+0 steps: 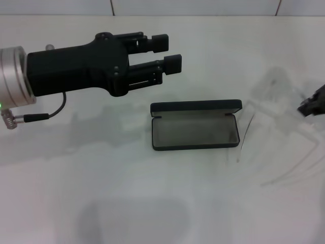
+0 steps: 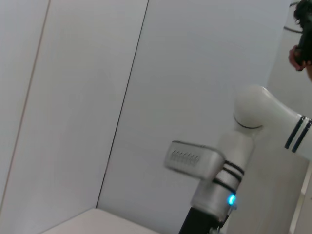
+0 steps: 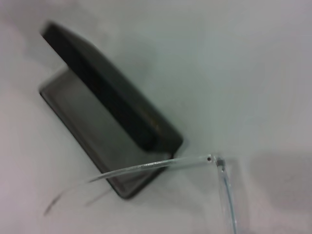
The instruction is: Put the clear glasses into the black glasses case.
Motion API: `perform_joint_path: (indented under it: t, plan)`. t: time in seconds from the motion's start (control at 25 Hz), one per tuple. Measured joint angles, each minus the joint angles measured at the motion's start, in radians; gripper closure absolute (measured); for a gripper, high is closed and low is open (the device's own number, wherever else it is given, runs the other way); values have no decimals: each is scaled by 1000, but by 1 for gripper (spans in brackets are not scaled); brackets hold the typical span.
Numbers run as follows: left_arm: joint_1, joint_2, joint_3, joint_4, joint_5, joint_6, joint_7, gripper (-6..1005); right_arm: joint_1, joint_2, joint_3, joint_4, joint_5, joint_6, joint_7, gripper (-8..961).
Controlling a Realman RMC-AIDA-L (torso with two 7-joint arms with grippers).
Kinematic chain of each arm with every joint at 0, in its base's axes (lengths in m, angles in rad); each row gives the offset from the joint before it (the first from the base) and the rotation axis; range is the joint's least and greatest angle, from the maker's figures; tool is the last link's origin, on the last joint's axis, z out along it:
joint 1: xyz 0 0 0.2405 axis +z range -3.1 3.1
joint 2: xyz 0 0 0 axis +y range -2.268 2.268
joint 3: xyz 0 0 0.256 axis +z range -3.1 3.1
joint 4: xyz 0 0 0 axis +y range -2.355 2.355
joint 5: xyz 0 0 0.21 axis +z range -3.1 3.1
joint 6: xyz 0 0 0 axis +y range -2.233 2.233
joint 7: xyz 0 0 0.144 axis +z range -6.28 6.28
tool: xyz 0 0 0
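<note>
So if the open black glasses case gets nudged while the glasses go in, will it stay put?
Probably not firmly. The slim black hinged glasses case looks shallow and light, lying loose on the smooth white table, so a sideways nudge would likely slide it. Its raised lid stands along the far edge and may swing if bumped.

We have a plain white table [image 1: 152, 203] as the support surface. The black glasses case [image 1: 195, 125] lies open on it near the middle, lid up, grey lining showing. The clear glasses [image 1: 274, 127] are just to the case's right; we can't tell whether they touch the tabletop.
</note>
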Motion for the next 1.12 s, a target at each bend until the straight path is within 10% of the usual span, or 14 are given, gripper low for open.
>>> perform_joint_path:
  t: [0.28, 0.48, 0.72, 1.12]
  plan:
    - [-28, 0, -5, -83, -81, 39, 63, 448, -165, -21, 187, -242, 415, -174, -39, 846]
    - [-75, -2, -1, -191, -183, 105, 187, 513, -251, 13, 172, -168, 670, -138, -150, 847]
    - [-152, -2, 54, -296, -265, 203, 259, 793, -241, 10, 54, 73, 862, -68, -302, 847]
    - [-214, -4, 133, -447, -325, 209, 323, 876, -173, 13, 14, 161, 928, -61, -373, 847]
